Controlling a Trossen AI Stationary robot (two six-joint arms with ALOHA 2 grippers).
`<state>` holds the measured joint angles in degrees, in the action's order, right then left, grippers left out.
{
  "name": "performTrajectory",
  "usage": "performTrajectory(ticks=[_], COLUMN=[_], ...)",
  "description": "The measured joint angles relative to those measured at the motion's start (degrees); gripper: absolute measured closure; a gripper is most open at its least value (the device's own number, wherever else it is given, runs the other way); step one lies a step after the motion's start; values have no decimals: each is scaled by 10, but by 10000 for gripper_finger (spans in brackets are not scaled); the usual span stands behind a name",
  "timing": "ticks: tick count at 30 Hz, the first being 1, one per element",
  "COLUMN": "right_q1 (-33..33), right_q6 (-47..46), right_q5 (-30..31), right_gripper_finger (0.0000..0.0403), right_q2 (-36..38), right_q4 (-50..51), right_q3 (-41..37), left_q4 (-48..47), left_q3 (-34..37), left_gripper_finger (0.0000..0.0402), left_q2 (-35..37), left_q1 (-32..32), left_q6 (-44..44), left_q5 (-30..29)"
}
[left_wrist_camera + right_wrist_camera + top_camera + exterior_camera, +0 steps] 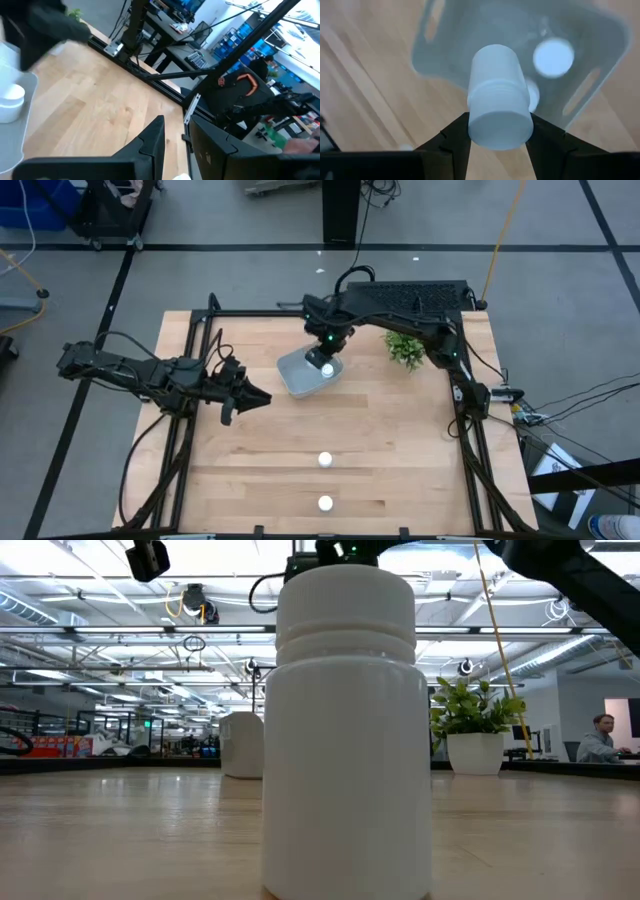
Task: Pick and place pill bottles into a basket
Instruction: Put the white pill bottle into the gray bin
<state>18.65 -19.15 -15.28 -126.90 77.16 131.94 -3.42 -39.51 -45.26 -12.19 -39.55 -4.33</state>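
White plastic sits clamped between the right gripper's (498, 131) fingers: a pill bottle (497, 95) hanging over the basket (292, 376) at the table's far middle. Release low, clear of the bottle inside (553, 58). Two bottles (325, 460) wait nearer. The left gripper (262, 396), closed and empty, waits left.

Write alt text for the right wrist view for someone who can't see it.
The right tool grips a white pill bottle by its cap end, held above the pale blue-grey basket. At least one other white bottle already sits inside the basket, on a light wooden table.
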Motion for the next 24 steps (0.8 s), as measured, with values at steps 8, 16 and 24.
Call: performTrajectory(ticks=[8,16,24], right_q1=[-54,-74,-71], right_q6=[77,140,193], right_q5=[48,105,124], right_gripper_finger=[253,253,253], right_q2=[-22,-48,-52], right_q4=[4,5,-14], right_q3=[1,1,-6], left_q4=[-23,-25,-25], left_q3=[0,0,0], left_gripper_finger=[304,304,304], left_q2=[-1,0,0], left_q1=[0,0,0], left_q6=[-7,-17,-18], left_q5=[-3,-3,-5])
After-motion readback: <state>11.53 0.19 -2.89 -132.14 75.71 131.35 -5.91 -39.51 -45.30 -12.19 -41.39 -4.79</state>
